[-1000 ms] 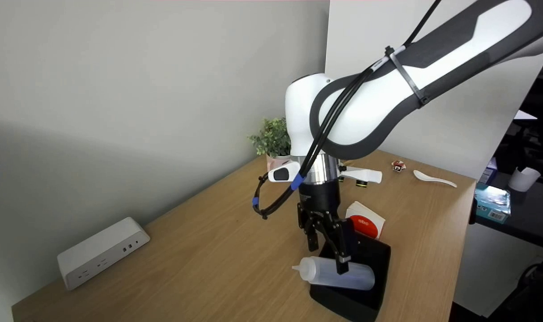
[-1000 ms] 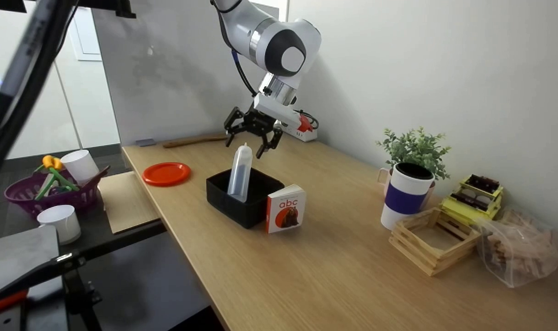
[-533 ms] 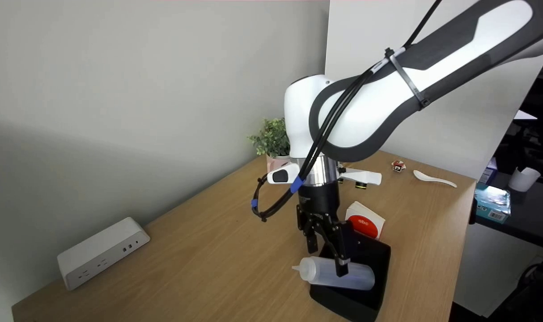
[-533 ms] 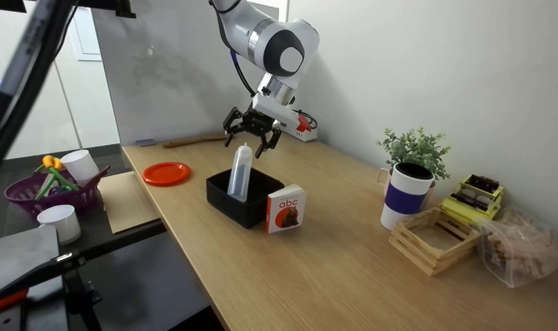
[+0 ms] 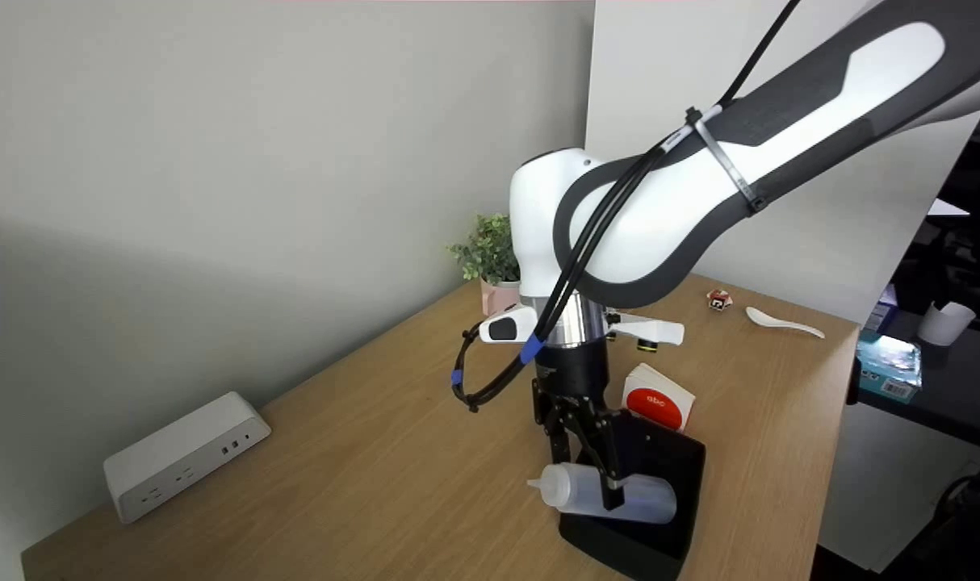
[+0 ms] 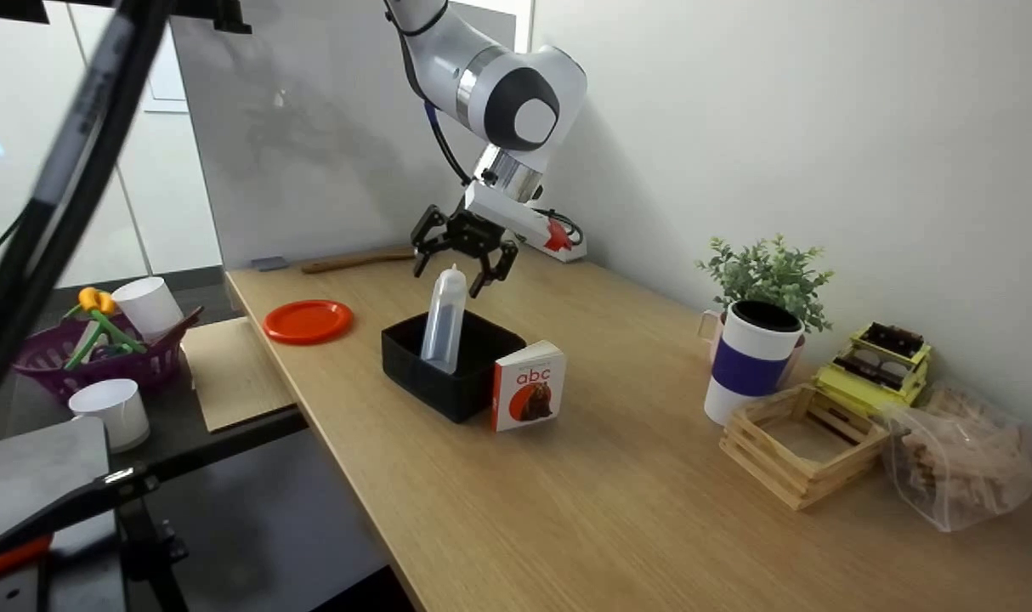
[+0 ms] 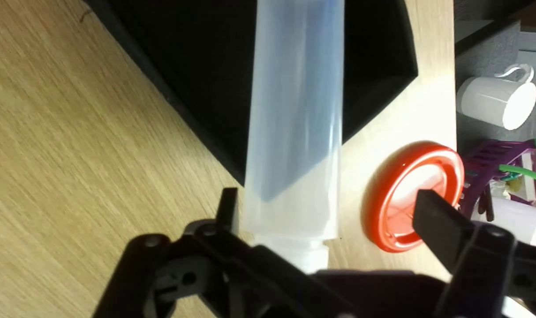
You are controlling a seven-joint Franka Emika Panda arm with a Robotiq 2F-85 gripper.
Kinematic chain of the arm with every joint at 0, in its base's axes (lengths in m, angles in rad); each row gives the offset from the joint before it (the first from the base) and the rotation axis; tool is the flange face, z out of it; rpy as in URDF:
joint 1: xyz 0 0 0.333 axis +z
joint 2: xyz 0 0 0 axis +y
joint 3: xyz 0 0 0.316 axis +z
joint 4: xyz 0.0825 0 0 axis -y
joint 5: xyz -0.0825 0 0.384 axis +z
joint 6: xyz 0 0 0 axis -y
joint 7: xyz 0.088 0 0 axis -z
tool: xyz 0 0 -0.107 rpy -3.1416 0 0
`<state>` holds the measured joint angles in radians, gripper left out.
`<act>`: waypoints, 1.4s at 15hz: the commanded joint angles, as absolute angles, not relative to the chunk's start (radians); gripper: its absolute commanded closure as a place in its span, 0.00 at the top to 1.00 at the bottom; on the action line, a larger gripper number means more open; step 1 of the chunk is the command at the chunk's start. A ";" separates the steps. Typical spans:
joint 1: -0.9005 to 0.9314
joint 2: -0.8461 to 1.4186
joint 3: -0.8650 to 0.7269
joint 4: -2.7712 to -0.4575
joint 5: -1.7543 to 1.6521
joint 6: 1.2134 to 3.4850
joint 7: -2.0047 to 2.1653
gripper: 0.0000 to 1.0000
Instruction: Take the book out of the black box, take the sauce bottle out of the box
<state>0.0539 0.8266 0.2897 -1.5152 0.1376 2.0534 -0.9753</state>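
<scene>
The translucent sauce bottle (image 5: 647, 502) leans in the black box (image 6: 435, 387), tilted, with its cap end sticking up past the rim; it also shows in an exterior view (image 6: 445, 327) and the wrist view (image 7: 296, 110). The white book with the red-orange circle (image 6: 533, 393) stands upright on the table beside the box, outside it; it is out of the wrist view. My gripper (image 6: 446, 282) is open and empty just above the cap end. In the wrist view the fingers (image 7: 325, 198) lie on either side of the bottle, the left one closer to it. The palm hides the nozzle there.
A red plate (image 6: 308, 322) lies near the box by the table edge. A white cup with a blue band (image 6: 747, 361), a plant (image 6: 771, 276), a wooden crate (image 6: 788, 484) and a clear bag (image 6: 962, 459) stand along the wall. A white power strip (image 5: 187, 456) lies on the table.
My gripper has moved down a little toward the bottle, mostly in the last half second, with its fingers staying open. The bottle, box and book have not moved.
</scene>
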 commanded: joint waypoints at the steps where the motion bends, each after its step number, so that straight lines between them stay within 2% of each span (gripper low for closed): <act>1: 0.059 0.863 0.293 -1.476 0.143 2.067 -0.990 1.00; 8: 0.061 0.892 0.295 -1.443 0.141 2.062 -0.990 1.00; 9: 0.062 0.897 0.295 -1.437 0.141 2.061 -0.990 0.95; 10: 0.062 0.900 0.295 -1.433 0.140 2.061 -0.990 0.74; 12: 0.062 0.903 0.295 -1.431 0.139 2.061 -0.989 0.69; 17: 0.066 0.904 0.293 -1.425 0.136 2.063 -0.983 0.33; 18: 0.068 0.901 0.291 -1.426 0.134 2.065 -0.977 0.28; 21: 0.076 0.879 0.285 -1.445 0.127 2.079 -0.961 0.28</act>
